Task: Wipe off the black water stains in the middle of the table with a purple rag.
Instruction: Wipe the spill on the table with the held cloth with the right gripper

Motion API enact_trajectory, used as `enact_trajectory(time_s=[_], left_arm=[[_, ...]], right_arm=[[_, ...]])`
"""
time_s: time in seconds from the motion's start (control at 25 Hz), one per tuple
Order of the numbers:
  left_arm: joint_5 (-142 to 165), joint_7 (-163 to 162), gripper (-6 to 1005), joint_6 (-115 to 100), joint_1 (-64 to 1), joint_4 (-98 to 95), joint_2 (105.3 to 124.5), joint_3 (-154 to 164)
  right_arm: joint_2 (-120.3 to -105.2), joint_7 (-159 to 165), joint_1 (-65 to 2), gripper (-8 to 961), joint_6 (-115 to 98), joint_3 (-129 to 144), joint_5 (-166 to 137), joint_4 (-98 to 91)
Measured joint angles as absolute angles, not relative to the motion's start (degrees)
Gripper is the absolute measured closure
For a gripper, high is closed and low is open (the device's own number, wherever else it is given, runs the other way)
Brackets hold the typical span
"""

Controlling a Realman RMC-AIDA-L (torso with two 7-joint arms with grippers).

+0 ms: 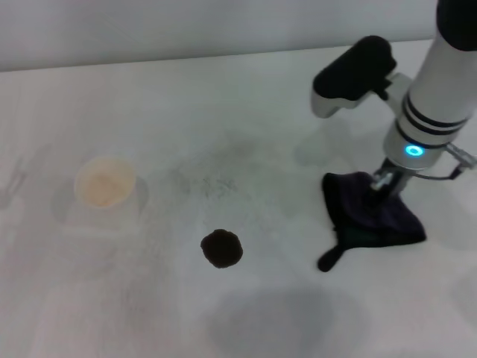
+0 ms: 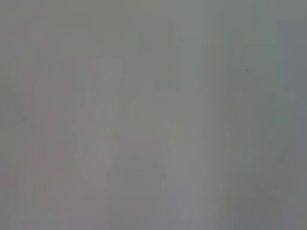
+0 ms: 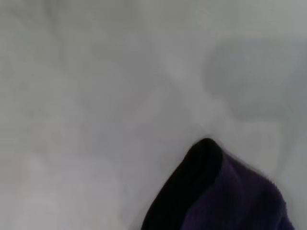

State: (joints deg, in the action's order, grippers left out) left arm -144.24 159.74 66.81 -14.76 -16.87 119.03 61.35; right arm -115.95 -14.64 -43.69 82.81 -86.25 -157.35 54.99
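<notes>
The worktop (image 1: 246, 89) is the largest thing here, one wide white surface with faint grey smudges near its middle. On its right side lies the one purple rag (image 1: 373, 218), spread a little, with a short black corner pointing toward me. My right end effector (image 1: 384, 181) is down on the far part of this rag, touching it, and the fingers are already clenched on the fabric. My right wrist view shows only a dark edge of the rag (image 3: 225, 191) on the white surface. My left end effector is not seen in any view; its camera shows only a plain grey surface, so I think that arm is parked. There is one paper cup (image 1: 106, 182) on the left, well apart from the rag. The smallest thing is the one black stain (image 1: 222, 247), a round dark blot between the cup and the rag, nearer to me than both. I judge that the step now is to keep hold of the rag. To do it well I should keep my fingers clenched, so that the cloth hangs under my fingers, then drag it flat across the blot with light pressure, keeping away from the cup.
</notes>
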Motion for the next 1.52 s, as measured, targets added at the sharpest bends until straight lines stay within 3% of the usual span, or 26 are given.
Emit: enact_trajectory(time_s=[0.72,1.52], left_arm=[[-144.31,159.3,117,68.74,-15.05,-12.99,119.41,61.35],[-144.35,160.31,117,71.35,-16.0,-6.45,119.7,61.43]], right_arm=[[-116.19,-20.58,-54.61,850,72.68,-60.69,-137.98,53.8],[-116.2,-20.29,-59.65,853,67.02,-51.68,-138.58,53.61]])
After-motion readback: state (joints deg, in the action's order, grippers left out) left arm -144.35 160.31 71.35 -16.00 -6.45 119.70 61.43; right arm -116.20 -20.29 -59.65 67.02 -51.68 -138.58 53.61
